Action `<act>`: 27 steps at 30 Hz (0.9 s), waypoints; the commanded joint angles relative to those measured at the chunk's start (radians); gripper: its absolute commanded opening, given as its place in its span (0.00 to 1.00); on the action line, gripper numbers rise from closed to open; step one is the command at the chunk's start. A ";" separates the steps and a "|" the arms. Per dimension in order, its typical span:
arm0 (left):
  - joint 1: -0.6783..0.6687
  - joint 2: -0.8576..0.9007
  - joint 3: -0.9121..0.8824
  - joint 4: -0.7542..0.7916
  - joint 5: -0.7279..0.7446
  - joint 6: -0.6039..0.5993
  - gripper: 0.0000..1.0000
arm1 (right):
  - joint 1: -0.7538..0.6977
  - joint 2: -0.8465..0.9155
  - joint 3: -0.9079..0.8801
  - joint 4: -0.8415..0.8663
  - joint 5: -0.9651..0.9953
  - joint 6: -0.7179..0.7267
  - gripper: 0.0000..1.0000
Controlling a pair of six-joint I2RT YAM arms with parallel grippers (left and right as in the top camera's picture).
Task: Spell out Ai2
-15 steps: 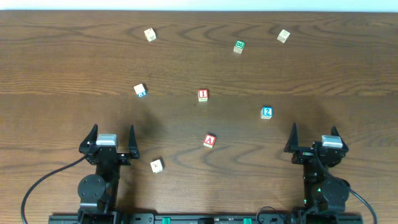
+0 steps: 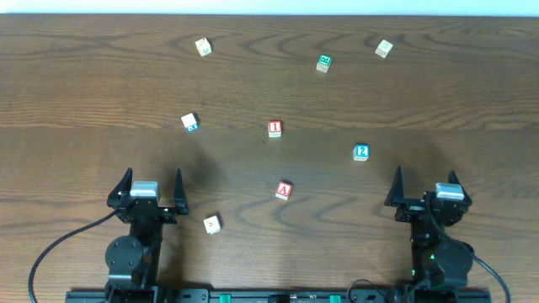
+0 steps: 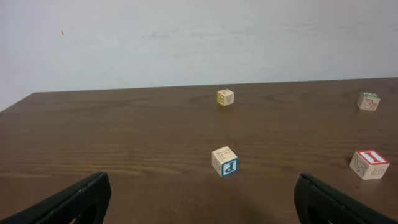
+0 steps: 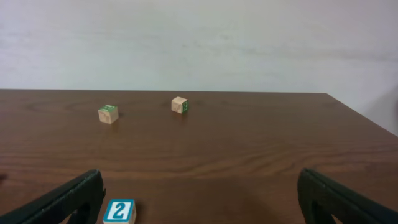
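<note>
A red "A" block [image 2: 284, 191] lies near the table's front middle. A red "I" block [image 2: 274, 129] lies behind it and shows at the right of the left wrist view [image 3: 369, 164]. A blue "2" block [image 2: 361, 152] lies to the right and shows low left in the right wrist view [image 4: 119, 211]. My left gripper [image 2: 146, 190] is open and empty at the front left. My right gripper [image 2: 425, 187] is open and empty at the front right.
A blue "P" block [image 2: 190, 123] [image 3: 224, 161] lies ahead of the left gripper. A plain block [image 2: 212, 224] lies front left. A yellow-lettered block [image 2: 203, 46], a green block [image 2: 324, 63] and another block [image 2: 384, 49] lie at the back.
</note>
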 commanded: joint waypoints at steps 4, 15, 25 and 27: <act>-0.004 0.001 -0.013 -0.055 -0.050 0.000 0.95 | 0.010 -0.005 -0.010 -0.022 0.018 -0.008 0.99; -0.004 0.001 -0.013 -0.055 -0.050 0.000 0.95 | 0.010 -0.005 -0.010 -0.022 0.018 -0.008 0.99; -0.004 0.001 -0.013 -0.055 -0.050 0.000 0.95 | 0.008 -0.005 -0.010 -0.019 0.035 -0.008 0.99; -0.004 0.001 -0.013 -0.055 -0.051 0.000 0.95 | 0.008 -0.005 -0.010 -0.019 0.036 -0.008 0.99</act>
